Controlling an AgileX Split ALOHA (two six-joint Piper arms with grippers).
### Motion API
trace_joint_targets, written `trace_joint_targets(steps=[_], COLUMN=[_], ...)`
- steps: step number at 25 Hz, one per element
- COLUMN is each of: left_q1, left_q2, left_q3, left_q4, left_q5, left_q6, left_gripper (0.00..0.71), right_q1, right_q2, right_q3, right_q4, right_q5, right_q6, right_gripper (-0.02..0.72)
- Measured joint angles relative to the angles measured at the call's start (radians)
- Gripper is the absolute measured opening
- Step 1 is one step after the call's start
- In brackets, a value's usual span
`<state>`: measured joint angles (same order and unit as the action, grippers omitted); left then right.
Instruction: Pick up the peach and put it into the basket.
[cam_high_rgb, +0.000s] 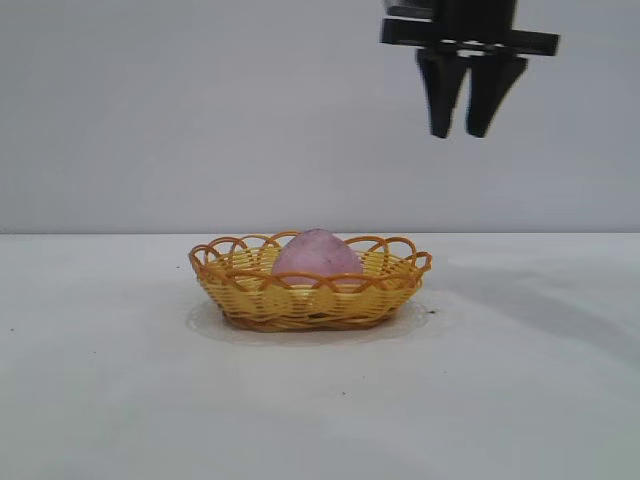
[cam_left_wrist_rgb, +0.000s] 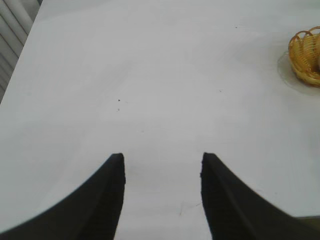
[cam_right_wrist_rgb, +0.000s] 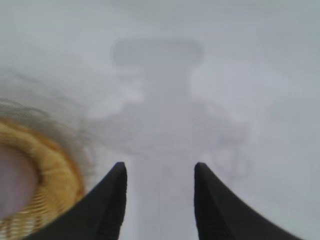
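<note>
The peach (cam_high_rgb: 316, 255) sits inside the basket (cam_high_rgb: 250, 295), in the middle, with its pink top poking up above the loopy orange rim. The basket rests on the white counter (cam_high_rgb: 520, 380). A few tiny dark specks lie on the counter near it. Nothing stands between the basket and my tools.

My right tool (cam_high_rgb: 466, 132) hangs high in the air, above the basket and off to its right side. Its two black fingers (cam_high_rgb: 440, 100) point straight down with a small gap between them. It is open and holds nothing and touches nothing. From its own camera, the basket with the peach shows at the edge, below the tool.

My left tool (cam_left_wrist_rgb: 162, 167) is over a bare part of the counter, well apart from the basket. Its fingers are spread open and hold nothing.
</note>
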<state>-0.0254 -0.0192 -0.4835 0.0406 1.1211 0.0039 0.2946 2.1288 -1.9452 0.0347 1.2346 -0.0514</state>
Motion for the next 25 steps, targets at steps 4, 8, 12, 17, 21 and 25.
trace_joint_targets(steps=[4, 8, 12, 17, 21, 25], left_q1=[0.000, 0.000, 0.000, 0.000, 0.000, 0.000], left_q2=[0.000, 0.000, 0.000, 0.000, 0.000, 0.000], left_q3=[0.000, 0.000, 0.000, 0.000, 0.000, 0.000], left_q4=[0.000, 0.000, 0.000, 0.000, 0.000, 0.000], left_q5=[0.000, 0.000, 0.000, 0.000, 0.000, 0.000], left_q6=[0.000, 0.000, 0.000, 0.000, 0.000, 0.000], left_gripper=[0.346, 0.346, 0.346, 0.346, 0.346, 0.346], right_q1=[-0.085, -0.162, -0.216, -0.231, -0.231, -0.231], right_q2=[-0.003, -0.009, -0.060, -0.190, -0.325, -0.503], right_q3=[0.000, 0.007, 0.079, 0.219, 0.354, 0.506], right_q4=[-0.001, 0.001, 0.001, -0.008, 0.001, 0.005], right_q5=[0.000, 0.000, 0.000, 0.000, 0.000, 0.000], right_q6=[0.002, 0.004, 0.006, 0.006, 0.009, 0.009], right_gripper=[0.269, 0.269, 0.269, 0.269, 0.269, 0.269])
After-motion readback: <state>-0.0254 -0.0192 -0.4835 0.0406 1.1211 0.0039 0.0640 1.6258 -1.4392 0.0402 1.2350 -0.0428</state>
